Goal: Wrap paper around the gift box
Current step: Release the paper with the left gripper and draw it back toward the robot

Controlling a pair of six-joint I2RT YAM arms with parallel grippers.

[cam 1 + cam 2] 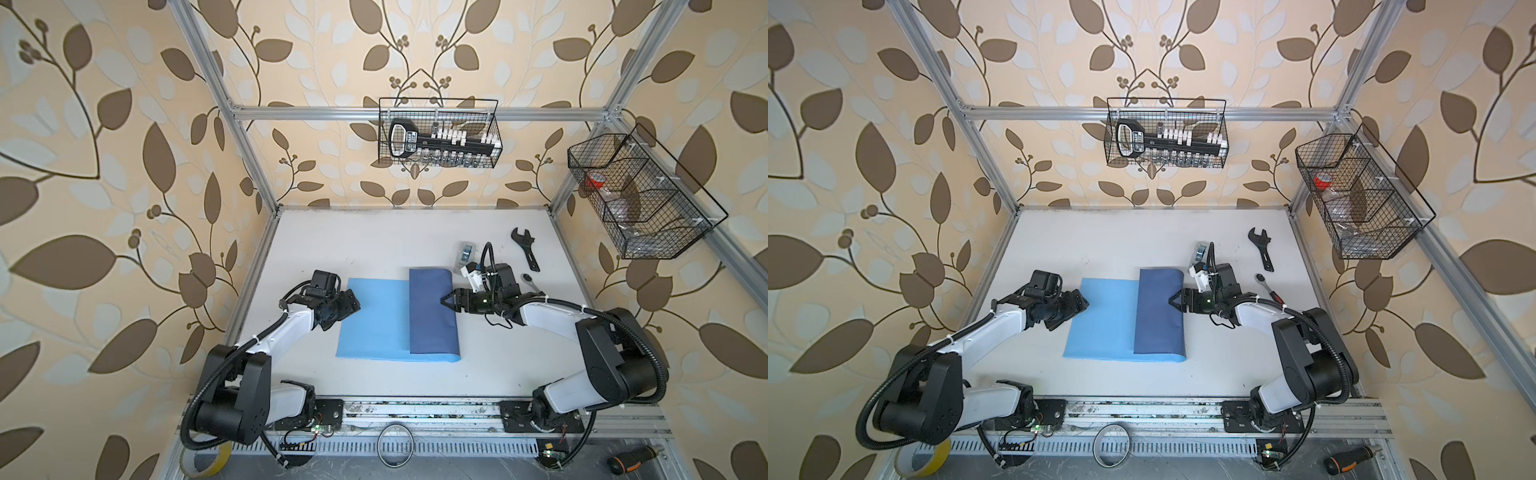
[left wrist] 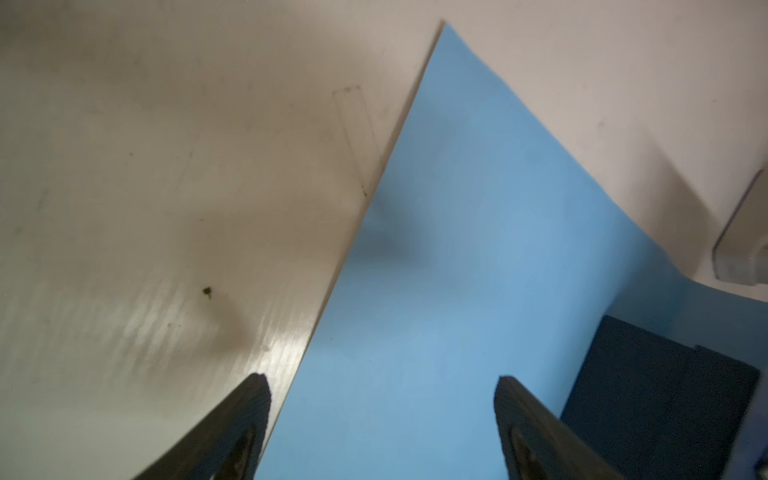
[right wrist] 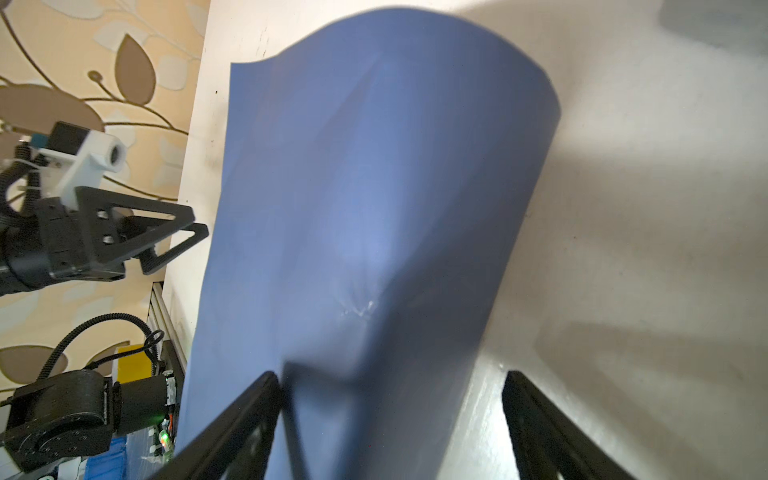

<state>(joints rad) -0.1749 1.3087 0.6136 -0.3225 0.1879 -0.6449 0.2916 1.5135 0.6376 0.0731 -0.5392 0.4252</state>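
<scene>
1. Right now the paper (image 1: 374, 328) is lying flat in the middle of the bench (image 1: 365, 237). Its light-blue face is up, and its right part is folded over as a slate-blue flap (image 1: 432, 320) that is arching up at its far end.
2. The top views are not showing the gift box (image 2: 656, 407). In the left wrist view a matte dark navy block with a stepped edge is resting on the paper's light-blue face. It is looking like the box, though I cannot tell for certain. In the right wrist view the flap is bulging, with a crumpled point pressing through.
3. The left end effector (image 1: 355, 303) is hovering over the paper's left edge, its fingers (image 2: 245, 419) standing wide apart and gripping nothing.
4. The right end effector (image 1: 444, 300) is reaching in over the paper's right edge onto the flap. Its fingers (image 3: 540, 419) are spread wide, and the flap is running between them unpinched.
5. A tape dispenser (image 1: 466, 251) is sitting just beyond the paper's far right corner, partly hidden by the right wrist.
6. A wrench (image 1: 525, 249) is lying farther out beyond that corner. A ratchet (image 1: 530, 280) is lying to the paper's right, with the right arm crossing between them.
7. Two wire baskets (image 1: 440, 133) are hanging on the walls, well apart from the paper.
8. A yellow tape roll (image 1: 208, 459) and a screwdriver (image 1: 631, 457) are lying off the bench on the paper's near side.
</scene>
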